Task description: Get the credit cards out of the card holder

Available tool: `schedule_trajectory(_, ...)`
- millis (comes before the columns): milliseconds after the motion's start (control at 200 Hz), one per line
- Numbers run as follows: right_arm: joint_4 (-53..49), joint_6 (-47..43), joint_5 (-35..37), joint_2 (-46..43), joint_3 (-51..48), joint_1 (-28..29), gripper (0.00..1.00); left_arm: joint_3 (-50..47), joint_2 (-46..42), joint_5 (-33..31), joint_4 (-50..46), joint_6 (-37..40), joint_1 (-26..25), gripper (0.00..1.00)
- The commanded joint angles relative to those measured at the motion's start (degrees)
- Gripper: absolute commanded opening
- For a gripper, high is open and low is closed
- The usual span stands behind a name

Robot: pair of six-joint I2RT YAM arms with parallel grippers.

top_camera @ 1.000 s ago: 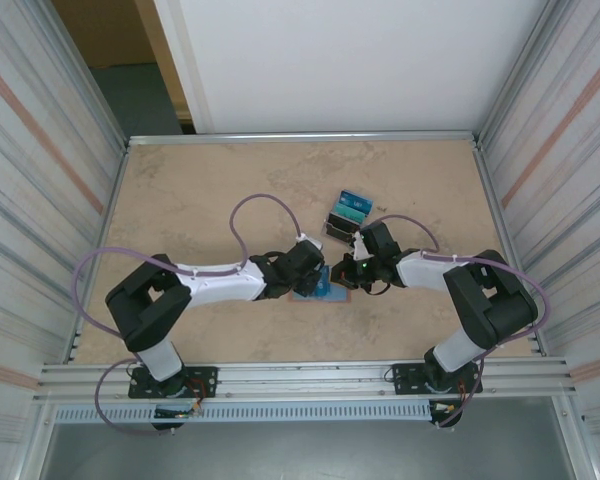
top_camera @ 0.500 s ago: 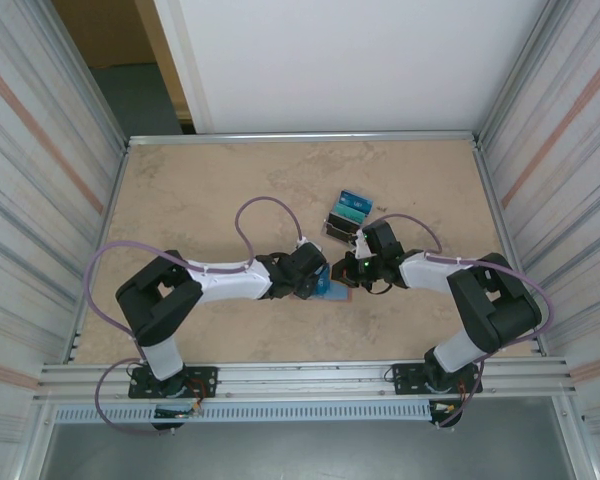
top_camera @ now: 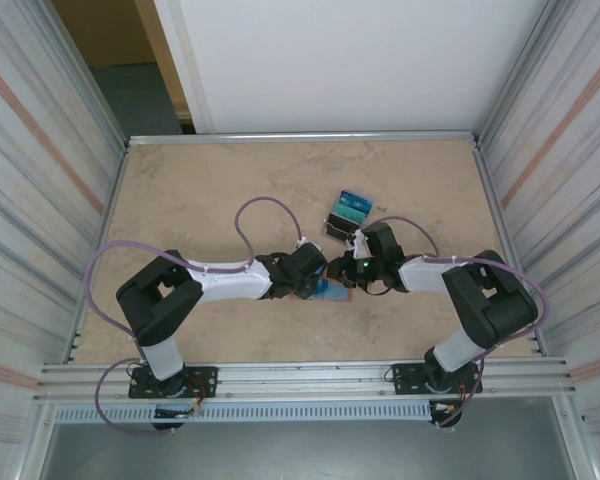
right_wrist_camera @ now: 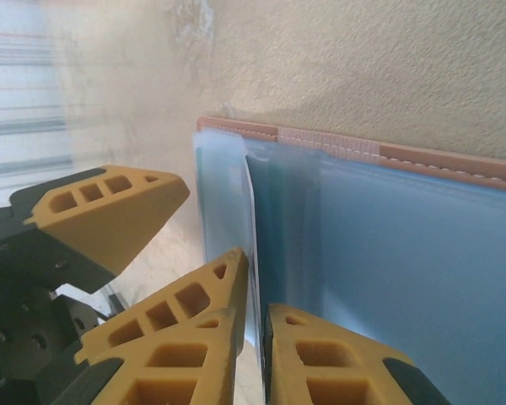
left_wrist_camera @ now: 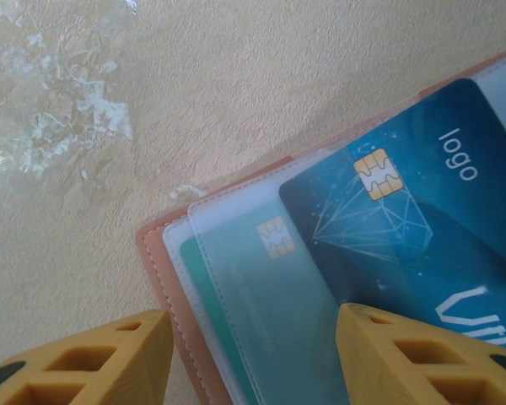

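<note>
left arm (top_camera: pixel 220 282): white shells, blocky black joint housings, black base | right arm (top_camera: pixel 427 272): same white-and-black build, small green light (top_camera: pixel 365 267) at wrist | cables (top_camera: pixel 265 203): mauve, looped off each arm | left gripper (left_wrist_camera: pixel 253 314), right gripper (right_wrist_camera: pixel 257 283): mustard-yellow wedge fingers, open cells moulded in, black mounts

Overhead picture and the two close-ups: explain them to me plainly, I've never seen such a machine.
Two robot arms are bolted to a table; the overhead camera looks down on them. Each close-up comes from a wrist camera. Between the arms lies an open pink card holder with blue credit cards in clear sleeves. The left gripper stands open over its corner. The right gripper is nearly closed around a thin edge; whether it grips is unclear. A small black holder with blue and teal cards sits farther back.
</note>
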Motion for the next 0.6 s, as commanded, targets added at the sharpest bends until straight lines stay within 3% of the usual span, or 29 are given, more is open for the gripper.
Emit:
schedule_trajectory(0,1.6,0.8,-0.5,1.9,0.4,0.9,0.17,0.2,1.9,0.6,-1.5,-0.8,-0.2,0.55)
schedule_trajectory(195,-0.7,-0.3,2.4,1.9,1.0,1.3,0.10,-0.2,1.6,0.4,-1.2,-0.8,-0.2,0.55)
schedule_trajectory(596,-17.9,-7.0,9.7,-5.1,3.6,1.0,0.00,-1.2,0.6,-0.5,-0.4,1.2,2.5,0.49)
